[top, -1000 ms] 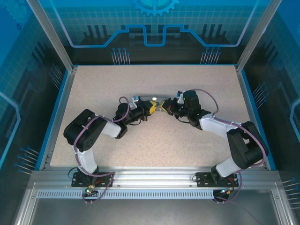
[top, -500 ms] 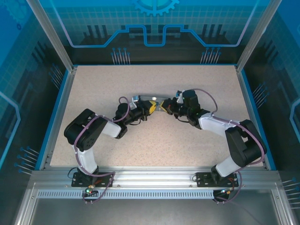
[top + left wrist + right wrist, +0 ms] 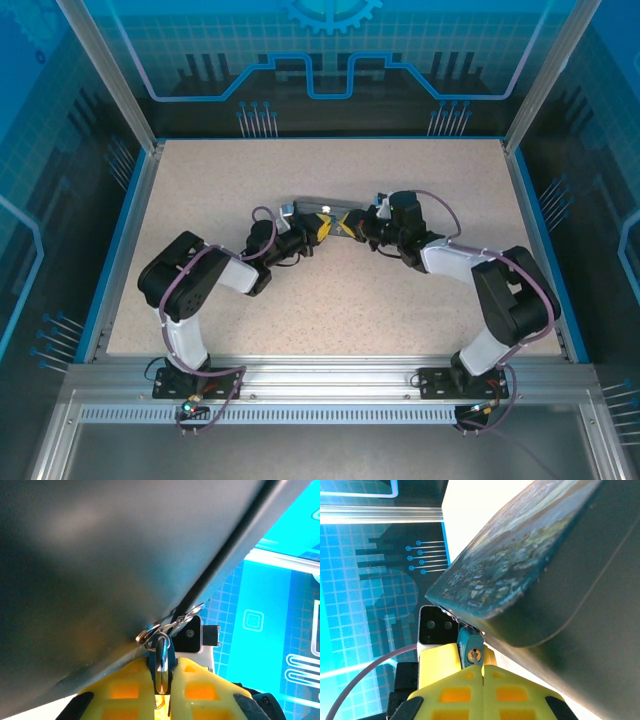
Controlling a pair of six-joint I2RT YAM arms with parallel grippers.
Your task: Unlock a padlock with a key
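Two grippers meet nose to nose at the middle of the table (image 3: 330,310), against the near side of the dark blue box (image 3: 318,208). Over the last second the right gripper (image 3: 347,223) creeps a little to the left, its elbow swinging in with it, so the gap to the left gripper (image 3: 322,229) is all but gone. The left arm does not budge. The left gripper pinches the padlock (image 3: 161,655) between its yellow fingers, the blue body clamped and the silver shackle threaded through the wire loop (image 3: 150,631) on the box's edge. From the right wrist I see the padlock's underside, with the brass keyhole (image 3: 474,654) facing the right gripper and just beyond its tips. Those fingers are pressed tight together; whether the key sits between them I cannot tell, as I cannot make it out anywhere. My guess is that the small shift left is the approach to the keyhole. The tips look lined up and close, but nothing is inserted yet and the padlock still hangs on the loop.
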